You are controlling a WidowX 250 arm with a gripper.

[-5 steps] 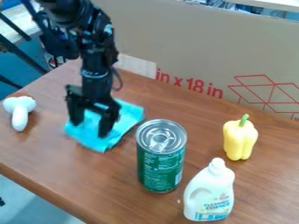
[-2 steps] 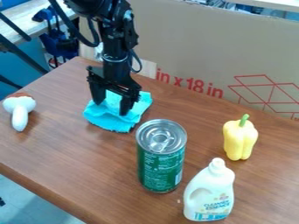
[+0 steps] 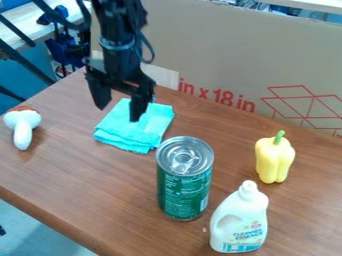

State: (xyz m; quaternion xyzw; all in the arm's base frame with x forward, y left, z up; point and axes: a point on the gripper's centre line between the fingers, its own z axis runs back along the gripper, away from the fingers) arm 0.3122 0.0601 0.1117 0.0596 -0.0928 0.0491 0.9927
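The black gripper hangs open over the upper left of the table, with nothing between its fingers. Under and just in front of it lies a folded turquoise cloth, partly covered from view by the right finger. A green can with a silver lid stands in front of the cloth, close to its lower right corner. To the can's right are a white cleaner bottle and, farther back, a yellow bell pepper with a green stem. A white mushroom toy with a brown top lies at the far left.
A large cardboard panel with red print rises along the table's back edge. The brown table's front edge slants down from the left. Dark bars and a blue object stand behind at upper left.
The cloth has shifted right and back since the first frame. The gripper moved right with it, then rose and drew slightly left, away from the cloth, which now lies flatter.
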